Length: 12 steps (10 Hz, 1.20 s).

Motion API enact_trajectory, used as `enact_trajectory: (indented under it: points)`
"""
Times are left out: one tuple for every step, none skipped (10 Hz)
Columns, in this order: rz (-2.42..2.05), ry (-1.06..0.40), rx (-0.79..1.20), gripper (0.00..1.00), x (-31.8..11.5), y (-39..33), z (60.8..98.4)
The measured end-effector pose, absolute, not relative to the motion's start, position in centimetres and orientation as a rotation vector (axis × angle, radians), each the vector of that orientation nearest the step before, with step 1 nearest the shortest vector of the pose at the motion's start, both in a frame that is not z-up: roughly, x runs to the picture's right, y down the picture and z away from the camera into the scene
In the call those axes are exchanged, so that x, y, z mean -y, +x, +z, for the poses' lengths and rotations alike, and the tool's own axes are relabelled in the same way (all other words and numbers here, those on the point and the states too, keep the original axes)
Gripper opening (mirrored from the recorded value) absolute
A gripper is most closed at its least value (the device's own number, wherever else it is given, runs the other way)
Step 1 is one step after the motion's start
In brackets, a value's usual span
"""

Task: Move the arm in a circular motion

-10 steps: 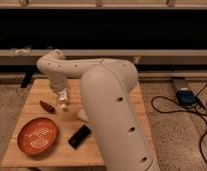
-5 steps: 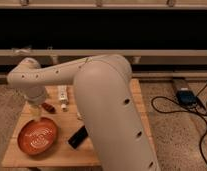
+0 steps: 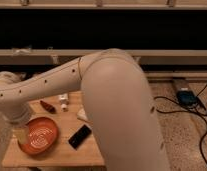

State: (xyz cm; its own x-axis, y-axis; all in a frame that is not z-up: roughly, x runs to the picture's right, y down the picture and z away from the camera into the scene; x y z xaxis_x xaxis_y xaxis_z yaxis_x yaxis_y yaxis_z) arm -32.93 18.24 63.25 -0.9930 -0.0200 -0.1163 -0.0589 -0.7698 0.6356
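The arm point(image 3: 117, 100) is large, smooth and cream-white, and fills the middle of the camera view. Its rounded elbow is at the centre. A tubular segment with small dark holes point(image 3: 47, 82) runs from it to the left edge. The wrist bends downward at the far left. The narrow pale gripper point(image 3: 19, 136) hangs there, over the left rim of an orange bowl point(image 3: 42, 136) on the wooden table point(image 3: 62, 154).
On the table lie a flat black object point(image 3: 79, 136), a small dark red object point(image 3: 47, 106) and a small white bottle point(image 3: 63, 103). A blue device point(image 3: 186, 96) with black cables lies on the speckled floor at right. A dark window wall runs behind.
The arm has swung left and closer to the camera. The gripper moved from near the small objects at the table's back to the bowl's left rim.
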Motion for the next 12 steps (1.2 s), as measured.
enact_trajectory:
  points:
    - [2.933, -0.188, -1.068, 0.8, -19.1, -32.3, 62.2]
    - [2.944, -0.188, -1.081, 0.8, -19.7, -31.1, 61.3]
    - [2.961, -0.181, -1.096, 0.8, -20.2, -29.5, 60.7]
    - [2.988, -0.168, -1.112, 0.8, -20.5, -27.2, 60.2]
    - [3.03, -0.141, -1.132, 0.8, -20.6, -24.0, 59.9]
    - [3.063, -0.121, -1.146, 0.8, -20.4, -21.7, 59.9]
    - [3.105, -0.092, -1.164, 0.8, -20.2, -18.9, 59.9]
    - [3.148, -0.06, -1.183, 0.8, -20.1, -16.2, 59.8]
    - [3.21, -0.005, -1.209, 0.8, -20.0, -12.6, 59.8]
    - [3.266, 0.045, -1.229, 0.8, -19.9, -9.7, 59.9]
    - [3.315, 0.089, -1.244, 0.8, -19.5, -7.3, 60.2]
    - [3.379, 0.146, -1.263, 0.8, -18.7, -4.0, 60.9]
